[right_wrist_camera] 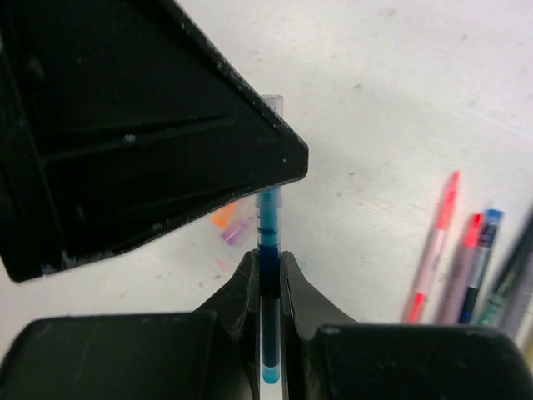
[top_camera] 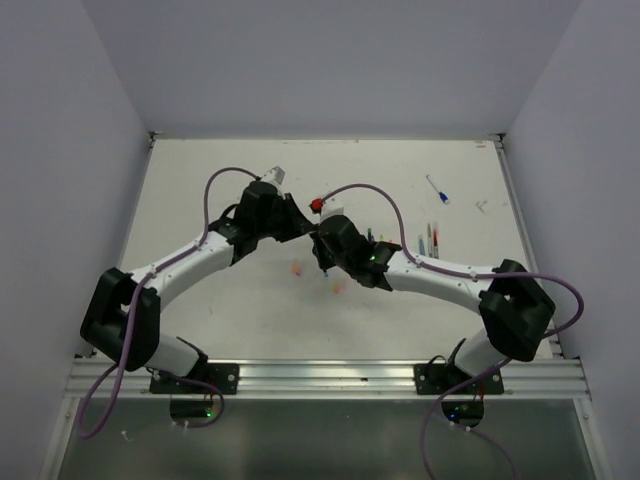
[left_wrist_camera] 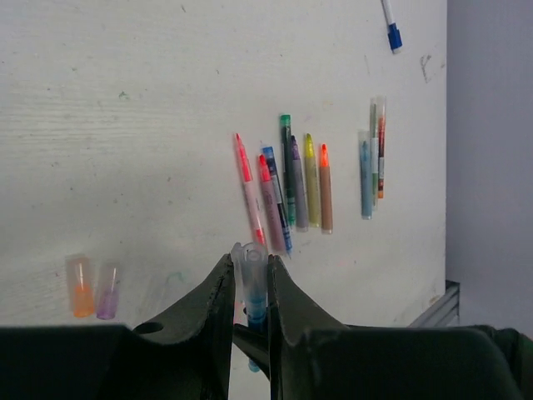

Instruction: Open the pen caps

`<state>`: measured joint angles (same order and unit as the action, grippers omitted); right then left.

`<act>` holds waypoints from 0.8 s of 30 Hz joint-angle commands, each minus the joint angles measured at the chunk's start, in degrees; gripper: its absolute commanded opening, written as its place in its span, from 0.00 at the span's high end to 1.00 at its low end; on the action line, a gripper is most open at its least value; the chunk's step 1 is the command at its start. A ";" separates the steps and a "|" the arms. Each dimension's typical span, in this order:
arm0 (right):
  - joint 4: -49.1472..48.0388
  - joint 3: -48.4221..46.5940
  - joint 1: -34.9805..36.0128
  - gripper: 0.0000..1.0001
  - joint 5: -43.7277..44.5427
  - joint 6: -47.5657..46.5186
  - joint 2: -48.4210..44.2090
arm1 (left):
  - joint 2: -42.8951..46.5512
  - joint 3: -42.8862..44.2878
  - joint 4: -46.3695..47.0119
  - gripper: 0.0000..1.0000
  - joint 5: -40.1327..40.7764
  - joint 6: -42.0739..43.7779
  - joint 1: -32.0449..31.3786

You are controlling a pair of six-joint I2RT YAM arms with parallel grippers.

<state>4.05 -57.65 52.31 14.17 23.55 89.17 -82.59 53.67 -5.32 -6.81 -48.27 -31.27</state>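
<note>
The left gripper (left_wrist_camera: pixel 250 271) has its jaws pinched on a clear cap (left_wrist_camera: pixel 249 260), which stands up between the two dark fingers with blue showing through its lower part. Directly opposite, the right gripper (right_wrist_camera: pixel 268 268) has its jaws pressed onto the barrel of the blue pen (right_wrist_camera: pixel 268 225) that this cap sits on. The pen runs straight up from the right fingers and passes behind the left gripper's black body. In the overhead view the two grippers meet tip to tip above the middle of the white table (top_camera: pixel 200 180), with the pen held off its surface between them. On the table just below them lie two loose caps side by side, an orange cap (left_wrist_camera: pixel 80 287) and a purple cap (left_wrist_camera: pixel 107 293). Further right, a row of pens (left_wrist_camera: pixel 288 183) lies roughly parallel: pink, red, blue, green, grey, yellow and orange. A smaller cluster (left_wrist_camera: pixel 372 158) lies beyond it, and a lone blue-tipped pen (left_wrist_camera: pixel 391 25) lies near the far edge.
</note>
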 commanded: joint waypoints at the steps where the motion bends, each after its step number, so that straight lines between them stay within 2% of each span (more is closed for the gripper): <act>1: 11.77 -0.28 1.38 1.00 21.59 -6.50 -1.10 | -1.43 5.21 -3.03 1.00 -0.11 -2.79 6.55; 3: 11.33 0.51 1.56 1.00 19.24 -5.45 -1.45 | -1.70 5.57 -1.01 1.00 -1.80 -3.32 8.06; 6: 6.94 2.54 1.21 1.00 7.75 -5.36 -2.94 | -0.91 4.79 3.37 1.00 -4.43 -3.23 9.03; 7: 4.58 3.06 0.78 1.00 -1.25 -5.10 -3.29 | -0.13 2.08 7.04 1.00 -6.53 -3.23 9.03; 8: 3.25 3.33 0.25 1.00 -6.13 -4.48 -3.82 | 0.75 1.10 11.34 1.00 -7.77 -2.97 9.03; 10: 0.09 4.64 -1.50 1.00 -17.89 -1.07 -4.17 | 1.46 -0.23 12.26 1.00 -9.01 -0.87 9.03; 11: -5.84 5.61 -4.04 1.00 -30.13 0.60 -4.26 | 3.20 -3.36 15.83 1.00 -9.71 -0.34 9.03; 13: -14.29 7.98 -6.08 1.00 -39.98 5.44 -4.53 | 5.06 -5.93 17.36 1.00 -9.11 1.24 9.20; 14: -13.90 7.90 -6.87 1.00 -41.23 5.97 -4.87 | 6.63 -6.55 15.97 1.00 -8.06 2.03 9.29; 17: -7.85 7.03 -8.54 1.00 -36.87 5.02 -7.42 | 8.05 -6.13 8.42 1.00 -2.43 6.42 9.29; 20: 1.37 5.36 -10.83 1.00 -27.57 2.57 -9.53 | 7.88 -4.80 0.87 1.00 3.28 11.00 9.29; 21: 3.92 4.66 -11.09 1.00 -21.18 1.68 -9.62 | 7.71 -5.06 -0.20 1.00 4.34 12.14 9.29; 22: 8.29 3.26 -11.70 1.00 -18.25 0.98 -9.45 | 7.53 -5.59 -1.26 1.00 5.30 12.50 9.29; 24: 11.05 2.28 -12.58 1.00 -14.37 0.10 -9.10 | 7.35 -7.17 -0.22 1.00 4.79 12.94 9.21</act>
<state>7.05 -52.03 41.01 -9.37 25.89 81.01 -75.68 47.24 -2.92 -5.87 -39.79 -22.04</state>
